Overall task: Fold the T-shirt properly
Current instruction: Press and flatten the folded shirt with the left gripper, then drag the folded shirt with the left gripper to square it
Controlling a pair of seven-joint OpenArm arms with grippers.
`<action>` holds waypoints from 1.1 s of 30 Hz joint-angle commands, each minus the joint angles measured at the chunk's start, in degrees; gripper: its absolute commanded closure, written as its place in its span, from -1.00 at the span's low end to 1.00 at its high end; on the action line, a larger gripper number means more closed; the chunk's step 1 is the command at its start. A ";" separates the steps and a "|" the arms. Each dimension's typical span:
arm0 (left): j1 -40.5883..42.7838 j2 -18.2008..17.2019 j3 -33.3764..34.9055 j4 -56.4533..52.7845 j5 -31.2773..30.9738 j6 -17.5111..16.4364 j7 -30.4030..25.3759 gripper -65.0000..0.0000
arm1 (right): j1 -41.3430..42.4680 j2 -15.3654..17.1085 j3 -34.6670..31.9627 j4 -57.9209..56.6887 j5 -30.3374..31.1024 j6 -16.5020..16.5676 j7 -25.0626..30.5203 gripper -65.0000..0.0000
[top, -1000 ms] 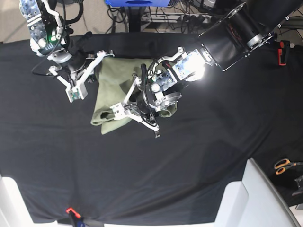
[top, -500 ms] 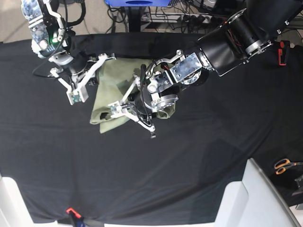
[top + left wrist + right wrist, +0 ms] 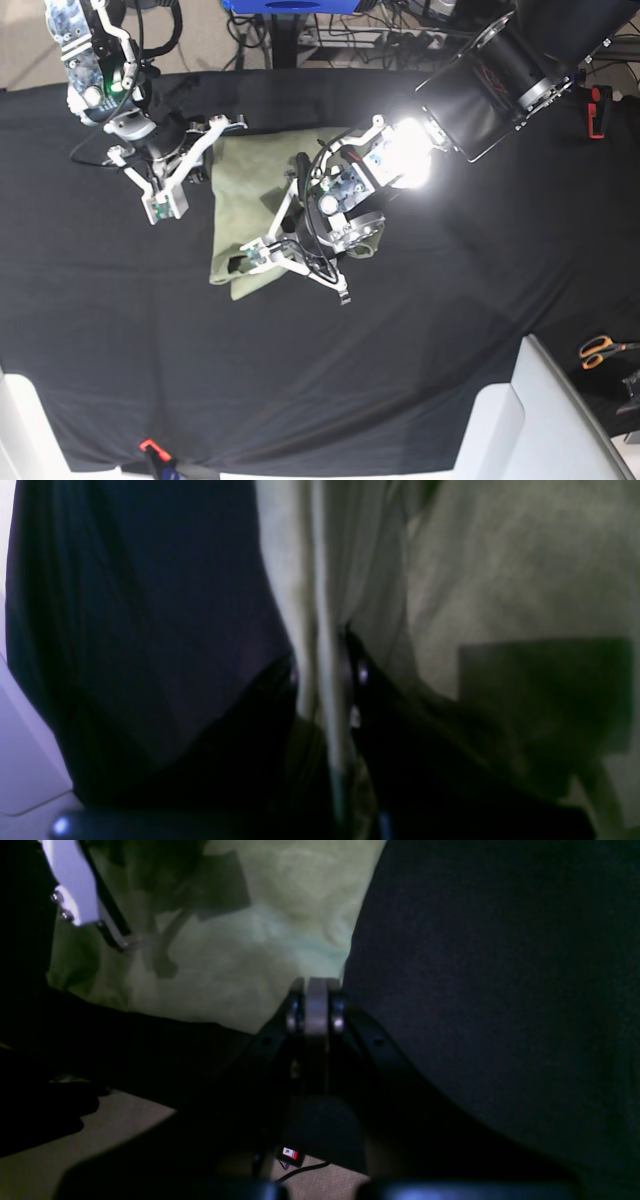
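Black cloth (image 3: 420,330) covers the one table, where a single sage-green T-shirt (image 3: 250,190) lies partly folded near the far edge, between two arms. The left gripper (image 3: 325,680) is clamped on a fold of the shirt. The right gripper (image 3: 316,1007), jaws pressed together, sits at the shirt's edge. One pair of orange-handled scissors (image 3: 600,350) lies well apart.

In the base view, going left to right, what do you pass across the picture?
Right gripper → T-shirt → left gripper → orange-handled scissors, all over the black cloth.
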 commanded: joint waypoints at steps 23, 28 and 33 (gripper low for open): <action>-5.44 0.60 -0.20 -2.90 0.48 0.26 -0.63 -0.13 | -0.19 0.17 -0.25 0.97 0.14 0.17 1.02 1.00; -8.16 0.60 -0.11 -2.90 0.57 0.26 -0.63 -0.45 | -0.19 0.17 -0.34 0.97 0.14 0.17 1.02 1.00; -11.50 0.78 2.52 -1.84 0.04 0.26 -0.71 -0.59 | -0.19 0.17 -0.34 0.89 0.14 0.17 1.02 1.00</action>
